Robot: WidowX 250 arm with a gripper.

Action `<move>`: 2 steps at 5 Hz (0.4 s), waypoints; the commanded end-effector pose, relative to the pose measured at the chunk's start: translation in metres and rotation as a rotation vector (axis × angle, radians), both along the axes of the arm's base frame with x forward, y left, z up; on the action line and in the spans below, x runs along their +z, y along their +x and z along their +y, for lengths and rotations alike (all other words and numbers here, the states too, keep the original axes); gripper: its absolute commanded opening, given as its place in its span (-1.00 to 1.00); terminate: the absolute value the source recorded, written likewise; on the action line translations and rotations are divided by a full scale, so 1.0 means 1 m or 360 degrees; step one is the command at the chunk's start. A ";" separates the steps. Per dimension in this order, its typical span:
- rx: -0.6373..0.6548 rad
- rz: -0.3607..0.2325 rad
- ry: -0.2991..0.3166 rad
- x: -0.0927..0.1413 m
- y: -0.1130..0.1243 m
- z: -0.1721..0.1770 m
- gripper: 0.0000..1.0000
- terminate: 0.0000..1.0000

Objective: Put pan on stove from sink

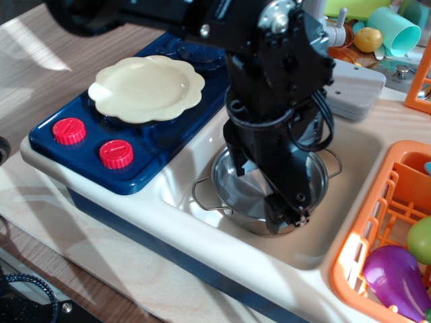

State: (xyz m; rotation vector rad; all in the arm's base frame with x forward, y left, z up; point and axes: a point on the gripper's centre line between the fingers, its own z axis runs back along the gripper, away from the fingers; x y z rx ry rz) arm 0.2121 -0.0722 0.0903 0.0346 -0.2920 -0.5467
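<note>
The shiny steel pan (232,192) sits upright in the cream sink (316,252), with one wire loop handle (202,195) pointing left. My black gripper (262,190) hangs low over the pan with its jaws spread. One finger (239,161) is down inside the pan at its left. The other finger (286,214) is at the pan's near rim; I cannot tell whether it touches. The arm hides much of the pan's middle and back. The dark blue stove (161,145) lies left of the sink.
A cream scalloped plate (145,87) covers the stove's front burner, and two red knobs (94,141) sit at its near edge. An orange dish rack (374,222) with a purple eggplant (397,279) stands right of the sink. A grey block (353,87) and a teal cup (397,30) are behind.
</note>
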 end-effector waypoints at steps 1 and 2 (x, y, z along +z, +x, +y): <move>-0.0012 -0.0078 -0.0075 -0.010 0.000 -0.004 1.00 -1.00; -0.0022 -0.0100 -0.0120 -0.023 0.003 -0.005 1.00 -1.00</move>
